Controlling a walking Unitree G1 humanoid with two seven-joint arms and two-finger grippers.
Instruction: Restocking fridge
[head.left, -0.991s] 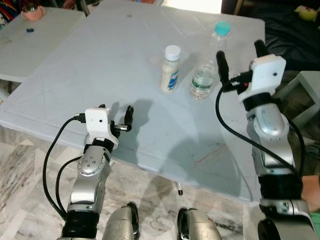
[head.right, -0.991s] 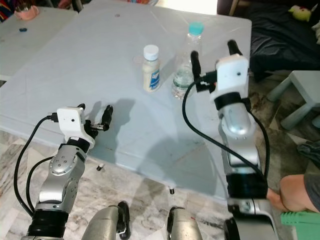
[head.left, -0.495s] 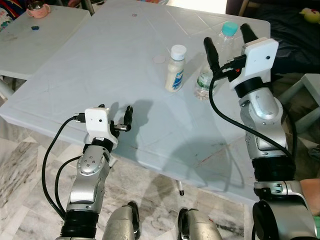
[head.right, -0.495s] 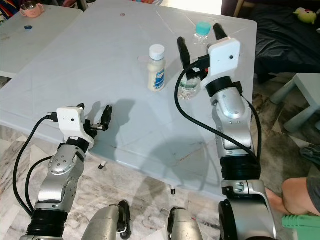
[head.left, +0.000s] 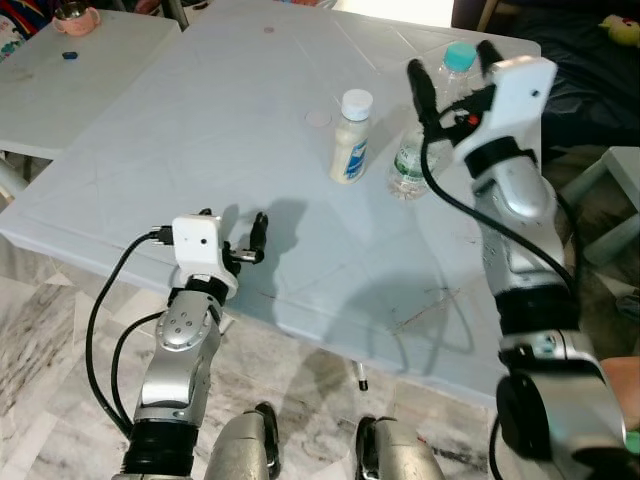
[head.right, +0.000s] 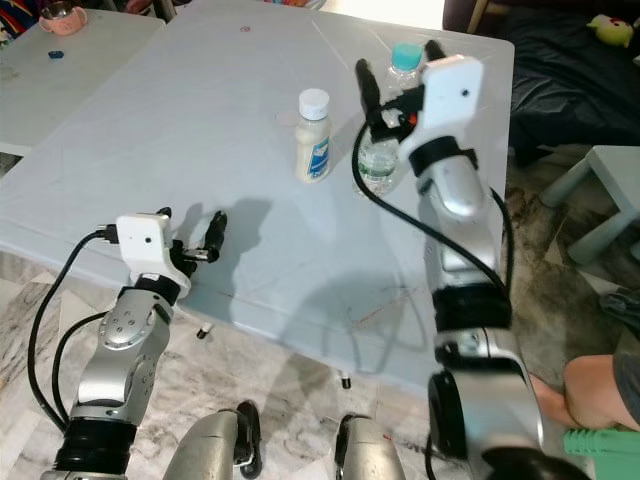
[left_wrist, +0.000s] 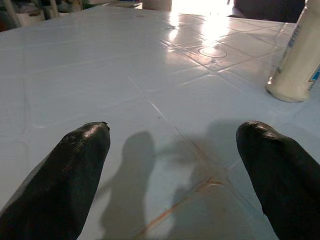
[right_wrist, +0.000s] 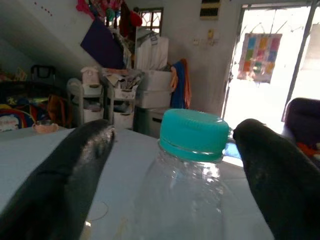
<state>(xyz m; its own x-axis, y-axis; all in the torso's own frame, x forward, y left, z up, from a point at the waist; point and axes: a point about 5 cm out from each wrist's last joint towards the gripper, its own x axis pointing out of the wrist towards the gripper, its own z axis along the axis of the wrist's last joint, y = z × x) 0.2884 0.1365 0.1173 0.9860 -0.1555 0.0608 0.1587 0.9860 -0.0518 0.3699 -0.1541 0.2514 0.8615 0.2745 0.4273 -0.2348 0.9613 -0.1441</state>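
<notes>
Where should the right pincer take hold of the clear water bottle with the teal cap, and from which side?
Grip the water bottle on its upper body, just under the teal cap, coming level from the robot's side. It stands upright, and the open right pincer already straddles the neck. The white bottle stands apart on the left.

Lived-in home: plastic table (head.left: 200, 130), marble floor (head.left: 40, 340), cluttered storage shelves (right_wrist: 100, 95)

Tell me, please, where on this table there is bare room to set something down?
The table is bare across its whole left half, from the far edge down to the left gripper, and along the near edge in front of the bottles. It is crowded only at the far right, where the white bottle and water bottle stand beside the right gripper.
</notes>
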